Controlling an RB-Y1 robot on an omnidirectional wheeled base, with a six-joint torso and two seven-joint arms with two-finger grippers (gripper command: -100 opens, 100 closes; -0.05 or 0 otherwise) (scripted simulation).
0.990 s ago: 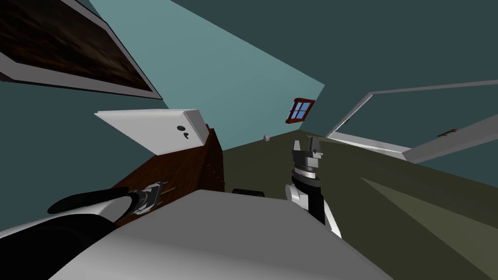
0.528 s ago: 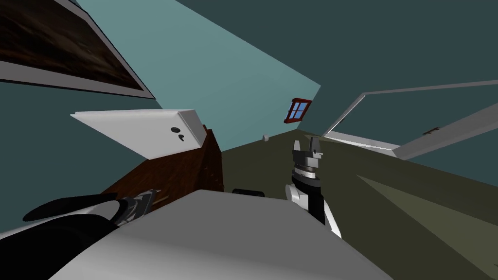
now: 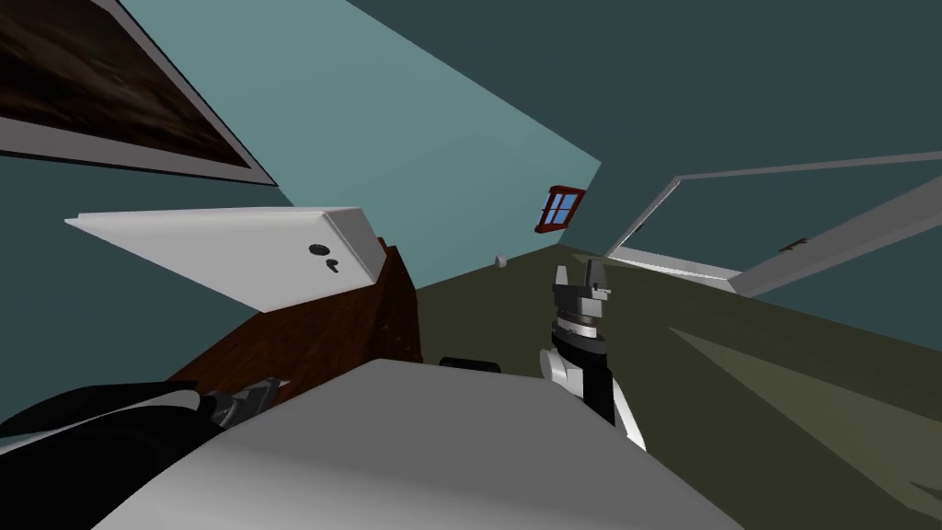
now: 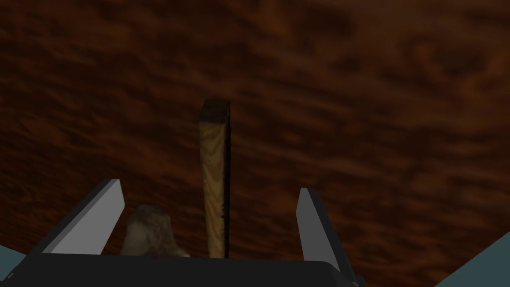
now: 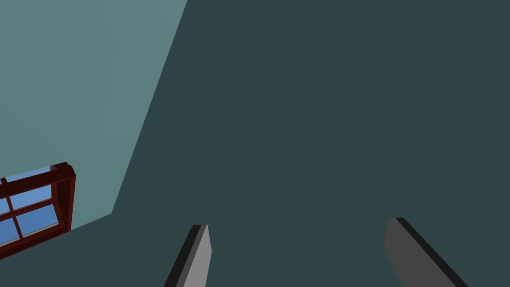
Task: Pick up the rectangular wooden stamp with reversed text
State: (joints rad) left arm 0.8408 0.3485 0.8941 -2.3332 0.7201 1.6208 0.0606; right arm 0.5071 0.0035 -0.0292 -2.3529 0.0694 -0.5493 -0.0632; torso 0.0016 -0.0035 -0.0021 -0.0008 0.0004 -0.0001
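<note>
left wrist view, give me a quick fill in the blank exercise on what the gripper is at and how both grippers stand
1. The long pale wooden block lies ____ the left gripper's two fingers, touched by neither.
2. Those fingers are ____, not shut.
3. The block rests on a dark reddish-brown surface whose grain shows it is ____.
4. The right gripper, raised away from the block, has its fingers ____.

Missing words: between; open; wood; open

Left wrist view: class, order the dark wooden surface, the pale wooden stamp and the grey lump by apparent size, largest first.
dark wooden surface
pale wooden stamp
grey lump: base hidden, so last two unsure.
</note>
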